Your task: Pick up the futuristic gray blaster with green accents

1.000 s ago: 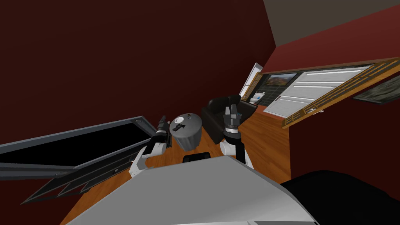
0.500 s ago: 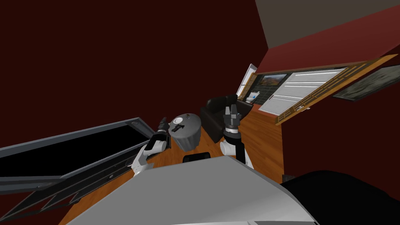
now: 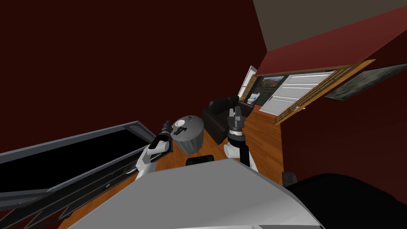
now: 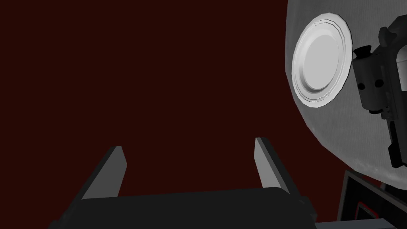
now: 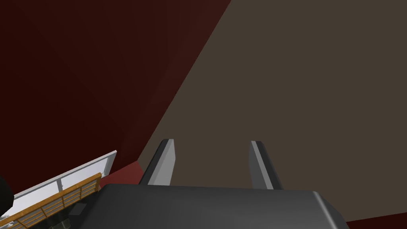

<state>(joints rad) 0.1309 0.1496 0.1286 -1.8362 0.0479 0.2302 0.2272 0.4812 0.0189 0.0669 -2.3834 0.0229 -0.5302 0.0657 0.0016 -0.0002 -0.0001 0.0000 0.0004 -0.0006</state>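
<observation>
The dark grey blaster (image 3: 179, 130) lies on a round grey table (image 3: 191, 137), beside a white plate (image 3: 181, 123). I make out no green on it. In the left wrist view the blaster (image 4: 382, 93) rests on the table top (image 4: 342, 135) just past the plate (image 4: 321, 65), off to one side of my fingers. My left gripper (image 3: 166, 127) hangs at the table's left rim; it (image 4: 188, 144) is open, with nothing but a dark red wall between the fingers. My right gripper (image 3: 237, 111) is raised to the right of the table and stands open and empty (image 5: 212, 141).
A black sofa (image 3: 216, 116) stands just to the right of the table, a little further back. A long dark-framed black panel (image 3: 79, 149) runs along the left. A white door with a wooden frame (image 3: 296, 93) is at the far right, and wooden floor (image 3: 264, 139) lies between.
My head camera has swung, so the door and wall slide left in the picture. The left arm has edged slightly toward the table. The blaster and plate have stayed put.
</observation>
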